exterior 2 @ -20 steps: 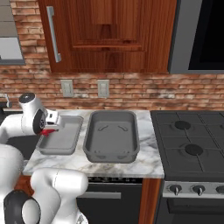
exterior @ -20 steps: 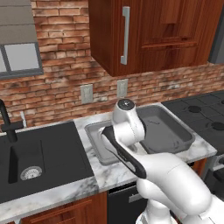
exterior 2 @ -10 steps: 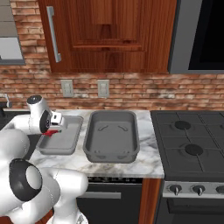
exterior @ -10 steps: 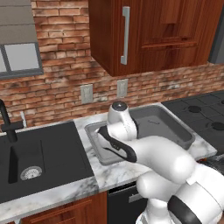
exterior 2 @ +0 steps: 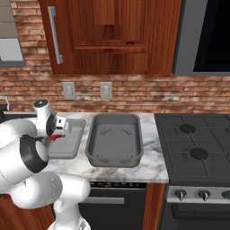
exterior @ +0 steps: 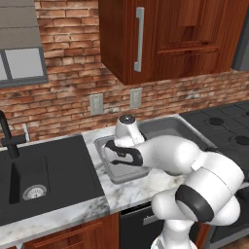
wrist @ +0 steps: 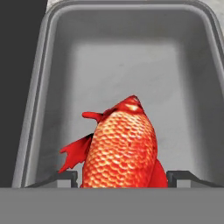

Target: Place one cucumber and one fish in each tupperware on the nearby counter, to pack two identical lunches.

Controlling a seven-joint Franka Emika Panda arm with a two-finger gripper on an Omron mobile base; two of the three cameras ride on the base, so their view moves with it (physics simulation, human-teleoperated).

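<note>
Arm swung leftward; tool (wrist: 122, 177) grips red fish (wrist: 122, 148) over smaller tupperware (wrist: 48, 52); fish tail cut off.

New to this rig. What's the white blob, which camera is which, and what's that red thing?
The white blob is a robot arm in a rendered kitchen. Two pictures come from cameras on its base, behind it to left and right. The third looks along the gripper from the hand. On the marbled counter sit two grey tubs: a smaller tupperware nearer the black sink, and a larger tupperware nearer the stovetop. The red thing is a fish, held between the fingers over the smaller tub. The larger tub looks empty.
</note>
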